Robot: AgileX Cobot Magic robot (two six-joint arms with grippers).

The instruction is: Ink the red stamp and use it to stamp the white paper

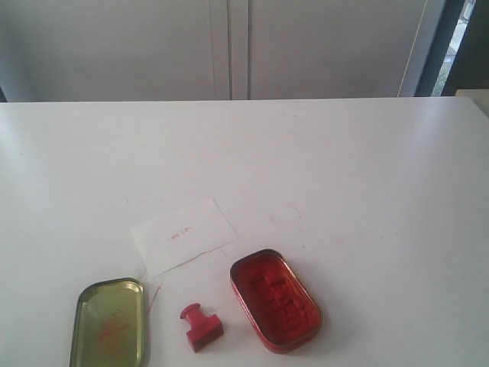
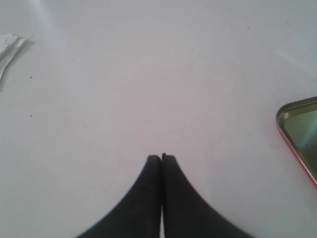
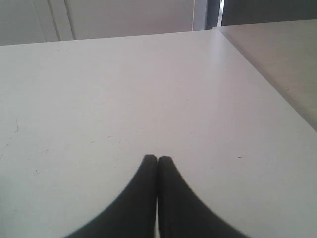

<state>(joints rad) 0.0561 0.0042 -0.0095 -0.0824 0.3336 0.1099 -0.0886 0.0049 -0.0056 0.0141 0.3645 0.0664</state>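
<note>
- I see the stamp (image 1: 201, 326) on the table (image 1: 344, 176), between the lid (image 1: 109, 323) and the open ink tin (image 1: 275, 300), touching neither.
- The paper (image 1: 183, 236) lies flat just above it in the exterior view, bearing a faint red mark (image 1: 177, 234), possibly an imprint.
- My left gripper (image 2: 161, 157) has its fingers pressed together, empty, near the lid's corner.
- My right gripper (image 3: 157, 158) is likewise closed on nothing.
</note>
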